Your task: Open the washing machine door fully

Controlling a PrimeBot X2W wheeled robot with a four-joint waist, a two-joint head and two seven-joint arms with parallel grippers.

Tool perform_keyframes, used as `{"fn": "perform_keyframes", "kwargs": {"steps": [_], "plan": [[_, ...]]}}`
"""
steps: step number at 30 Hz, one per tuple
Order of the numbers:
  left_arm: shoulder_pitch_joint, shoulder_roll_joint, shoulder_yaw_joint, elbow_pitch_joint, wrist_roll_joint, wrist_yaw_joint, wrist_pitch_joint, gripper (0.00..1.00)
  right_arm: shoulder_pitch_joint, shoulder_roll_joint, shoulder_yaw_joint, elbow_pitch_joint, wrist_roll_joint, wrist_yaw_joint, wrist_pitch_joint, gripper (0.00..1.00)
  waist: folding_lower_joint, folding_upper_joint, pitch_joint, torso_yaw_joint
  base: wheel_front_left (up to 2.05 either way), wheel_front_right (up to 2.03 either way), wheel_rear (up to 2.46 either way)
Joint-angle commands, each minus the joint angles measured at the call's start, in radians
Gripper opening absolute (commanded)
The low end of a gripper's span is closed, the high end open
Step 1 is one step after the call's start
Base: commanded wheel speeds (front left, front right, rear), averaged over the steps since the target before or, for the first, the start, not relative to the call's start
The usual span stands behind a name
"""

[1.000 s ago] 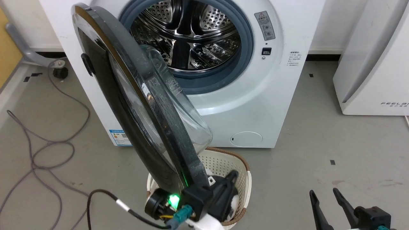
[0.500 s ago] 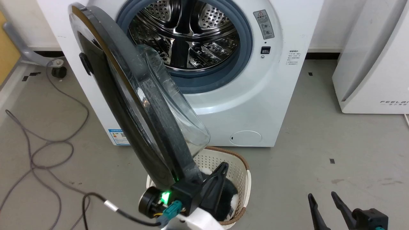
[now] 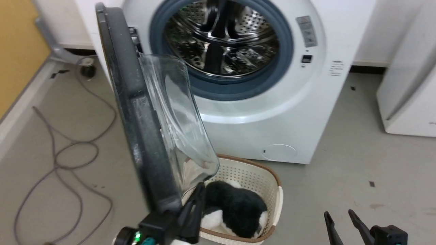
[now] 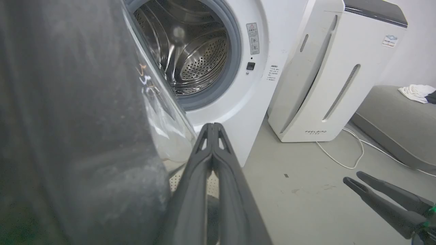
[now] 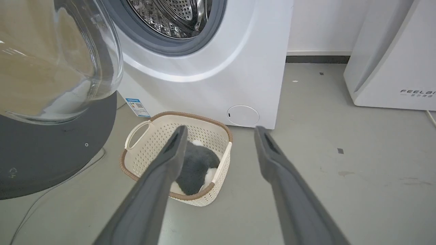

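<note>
Your left gripper (image 4: 212,127), jaws clenched empty, is sitting beside the dusty grey rim of the washing machine door (image 3: 138,115); your right gripper (image 5: 219,131) is hanging with jaws released.

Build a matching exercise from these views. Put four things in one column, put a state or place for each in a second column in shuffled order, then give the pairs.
Things
1. washing machine door
2. left gripper
3. right gripper
4. basket

States or places
A. jaws apart, holding nothing
B. on the floor, with a black-and-white fluffy thing inside
C. swung wide open, seen edge-on in the head view
D. jaws shut together, beside the door's lower edge

Pairs: 1-C, 2-D, 3-A, 4-B
</note>
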Motion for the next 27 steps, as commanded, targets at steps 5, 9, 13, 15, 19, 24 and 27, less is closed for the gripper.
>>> {"fn": "perform_keyframes", "kwargs": {"steps": [5,9,13,15,19,24,27], "plan": [[0.056,0.023,0.045,-0.049,0.011,0.052,-0.012,0.0,-0.004,0.003,-0.004,0.014,0.008,0.001,0.005,1.0,0.0,0.0,-0.009,0.076,0.0,0.0,0.0],[0.086,0.033,0.076,-0.081,0.009,0.08,-0.015,0.0,-0.004,0.003,-0.012,0.02,0.009,0.001,0.008,1.0,0.0,0.0,-0.007,0.135,0.0,0.0,0.0],[0.103,0.045,0.113,-0.093,0.004,0.103,-0.018,0.0,-0.01,0.003,-0.017,0.021,0.007,0.001,0.01,1.0,0.0,0.0,-0.003,0.189,0.0,0.0,0.0],[0.109,0.052,0.136,-0.09,-0.001,0.113,-0.021,0.0,-0.014,0.003,-0.018,0.02,0.005,0.001,0.011,1.0,0.0,0.0,-0.002,0.211,0.0,0.0,0.0],[0.117,0.068,0.187,-0.07,-0.016,0.13,-0.033,0.0,-0.02,0.003,-0.023,0.019,0.002,0.001,0.013,1.0,0.0,0.0,0.0,0.241,0.0,0.0,0.0],[0.105,0.099,0.253,-0.017,-0.045,0.126,-0.062,0.0,-0.029,0.003,-0.027,0.013,-0.003,0.001,0.014,1.0,0.0,0.0,0.008,0.255,0.0,0.0,0.0],[0.08,0.12,0.3,0.034,-0.073,0.113,-0.089,0.0,-0.035,0.003,-0.024,0.006,-0.011,0.001,0.016,1.0,0.0,0.0,0.016,0.248,0.0,0.0,0.0]]}}
